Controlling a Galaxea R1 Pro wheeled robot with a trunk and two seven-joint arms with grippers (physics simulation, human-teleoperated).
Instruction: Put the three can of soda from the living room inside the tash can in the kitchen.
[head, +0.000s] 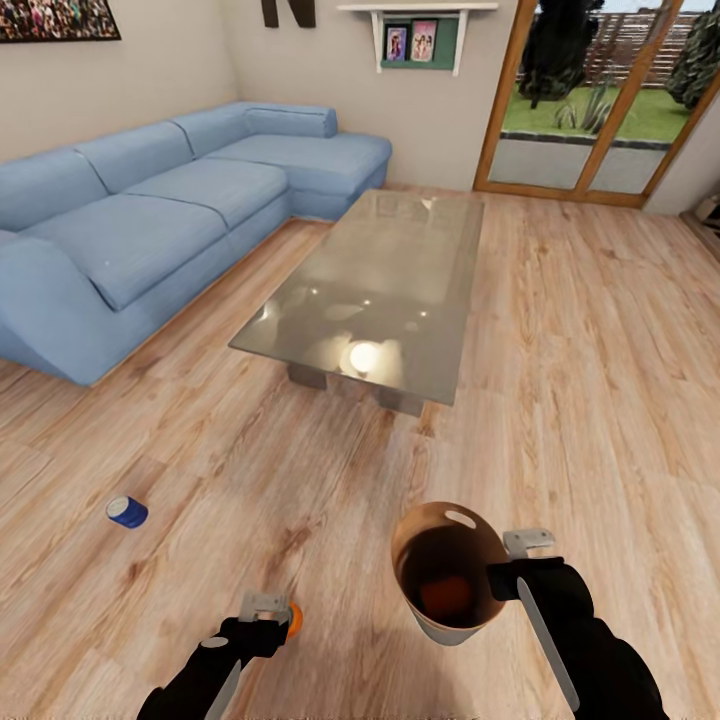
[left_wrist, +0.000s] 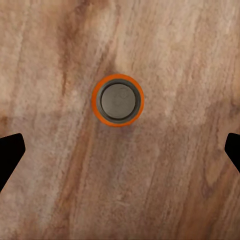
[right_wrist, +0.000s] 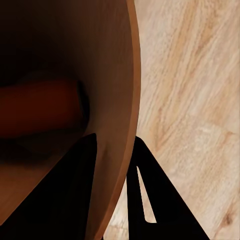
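Living room, plank floor (head: 600, 330). Blue sofa (head: 170, 200) at far left, glass coffee table (head: 380, 280) in the middle, glass doors (head: 590, 100) at back right.

Left to right in the head view:
- Blue can (head: 127, 512) stands upright on the floor, well apart from both arms.
- Left tool (head: 268, 612) hangs low over the floor, an orange can (head: 293, 620) just beside its tip. The left wrist view looks straight down on this can (left_wrist: 118, 100): upright, grey end up, standing on bare floor. The two fingertips (left_wrist: 9, 155) sit at the picture's edges, spread wide, not touching the can. Nothing gripped.
- Trash can (head: 450, 570) held off the floor, tilted toward the camera, copper inside showing, handle cutout at the far rim. An orange shape (head: 445, 592) rests at the bottom, judged to be the second orange can.
- Right tool (head: 515, 575) pinches the trash can's rim.

Progress, as judged: one can in, one under the left tool ready to be picked, blue can untouched. Carrying the bin to the kitchen is still to do.

View differences: the right wrist view shows the fingers (right_wrist: 75, 200) straddling the bin wall (right_wrist: 120, 100), one inside, one outside, and the orange can (right_wrist: 40, 107) lying on its side within. The head view cannot confirm that straddle.
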